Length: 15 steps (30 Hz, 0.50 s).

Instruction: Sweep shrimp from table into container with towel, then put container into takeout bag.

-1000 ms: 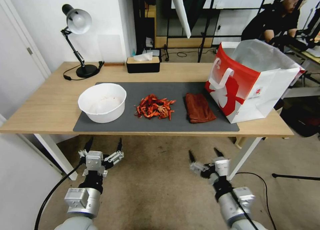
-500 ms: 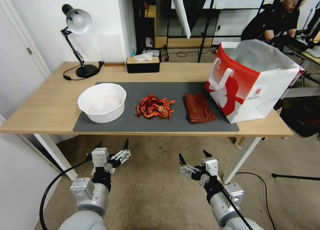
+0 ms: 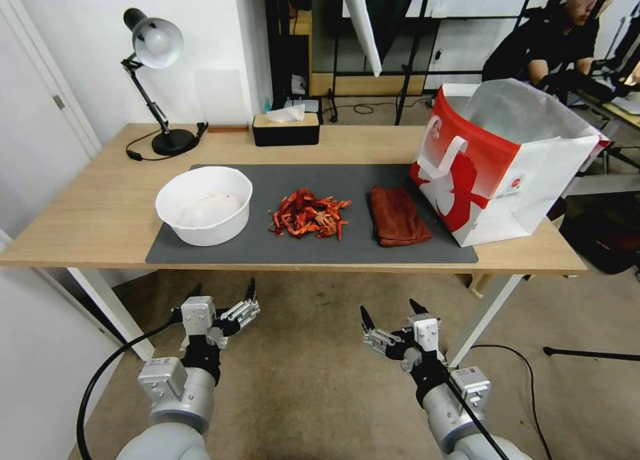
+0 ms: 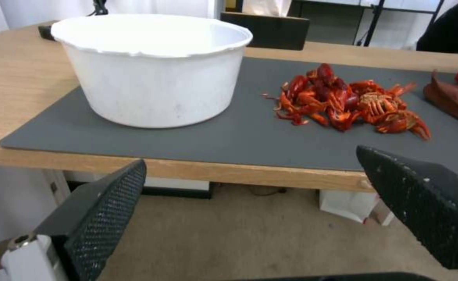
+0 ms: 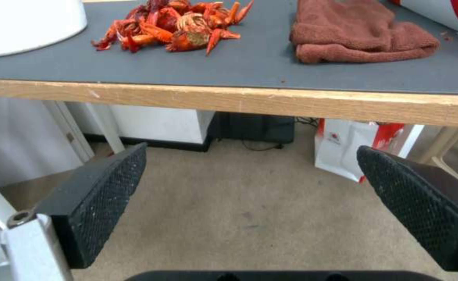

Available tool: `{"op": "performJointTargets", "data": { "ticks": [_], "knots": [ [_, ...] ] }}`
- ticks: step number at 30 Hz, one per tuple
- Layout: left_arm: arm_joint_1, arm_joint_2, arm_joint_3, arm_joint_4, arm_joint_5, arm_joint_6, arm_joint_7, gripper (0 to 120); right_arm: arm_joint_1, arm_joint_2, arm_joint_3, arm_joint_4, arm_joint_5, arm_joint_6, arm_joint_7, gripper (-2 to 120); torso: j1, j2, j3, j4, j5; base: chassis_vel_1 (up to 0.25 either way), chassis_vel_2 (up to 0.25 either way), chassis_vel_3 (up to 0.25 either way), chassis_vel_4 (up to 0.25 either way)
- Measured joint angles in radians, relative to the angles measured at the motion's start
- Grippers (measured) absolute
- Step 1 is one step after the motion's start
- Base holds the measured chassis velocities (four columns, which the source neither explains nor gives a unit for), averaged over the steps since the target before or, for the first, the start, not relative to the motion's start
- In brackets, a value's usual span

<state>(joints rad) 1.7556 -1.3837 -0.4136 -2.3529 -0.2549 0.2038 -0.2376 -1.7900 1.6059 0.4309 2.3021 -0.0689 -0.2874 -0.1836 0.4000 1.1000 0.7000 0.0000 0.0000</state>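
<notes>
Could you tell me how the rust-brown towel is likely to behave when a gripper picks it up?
The towel lies folded in soft, rounded layers on the mat, so it will probably sag and unfold when lifted by one edge. Its fuzzy terry surface should grip well against textured pads. It looks light, so it likely needs pressing down to push the shrimp.

The takeout bag (image 3: 500,167) hides the table's (image 3: 100,213) far right corner; the towel (image 4: 455,99) runs off the left wrist view's right edge.
</notes>
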Motion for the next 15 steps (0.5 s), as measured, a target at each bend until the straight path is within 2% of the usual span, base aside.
{"op": "performJointTargets", "data": {
  "ticks": [15],
  "knots": [
    [0.004, -0.005, -0.001, 0.006, 0.006, -0.012, 0.009, 100, 0.001, -0.007, 0.003, -0.003, 0.002, 0.003, 0.002, 100, 0.0, 0.0, 0.0, 0.0, 0.0, 0.0, 0.0, 0.0, 0.0]
  ]
}}
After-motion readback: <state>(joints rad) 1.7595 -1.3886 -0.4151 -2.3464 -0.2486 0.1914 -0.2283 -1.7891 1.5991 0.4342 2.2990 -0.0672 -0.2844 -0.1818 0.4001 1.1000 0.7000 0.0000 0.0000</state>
